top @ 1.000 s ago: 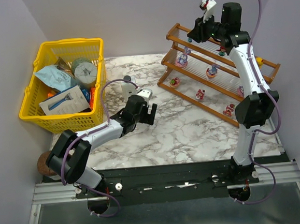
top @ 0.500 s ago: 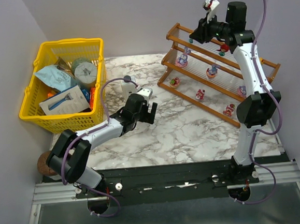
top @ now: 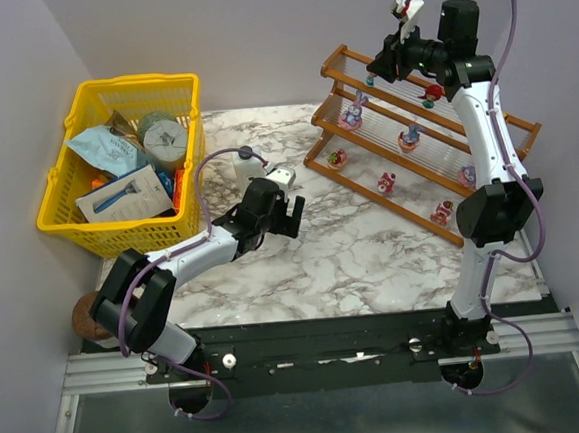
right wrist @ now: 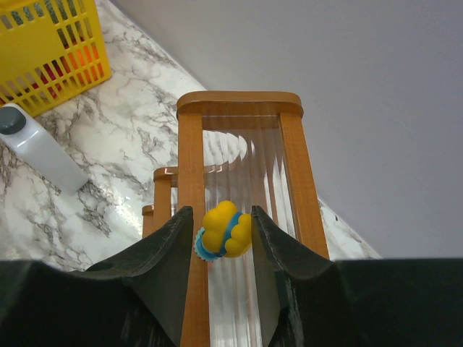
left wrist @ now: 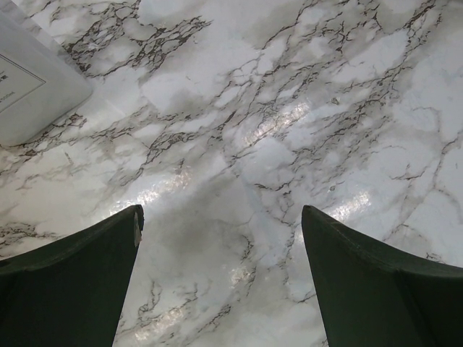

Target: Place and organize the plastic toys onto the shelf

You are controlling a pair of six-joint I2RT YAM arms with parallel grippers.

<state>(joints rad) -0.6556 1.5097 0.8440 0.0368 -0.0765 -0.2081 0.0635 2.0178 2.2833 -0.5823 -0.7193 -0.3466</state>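
Right tool shifted slightly, around yellow toy on shelf, bottle label illegible

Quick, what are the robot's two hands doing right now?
Left gripper: open, holding nothing.
Right gripper: opening around the yellow toy, over the shelf.

Open surface from left fingers to shelf. Just behind those fingers: white bottle. Far left blocked by yellow basket. Right side walled off by shelf; toys dot tiers, gaps between. Beyond yellow toy between right fingers, ribbed panel free to end rail.
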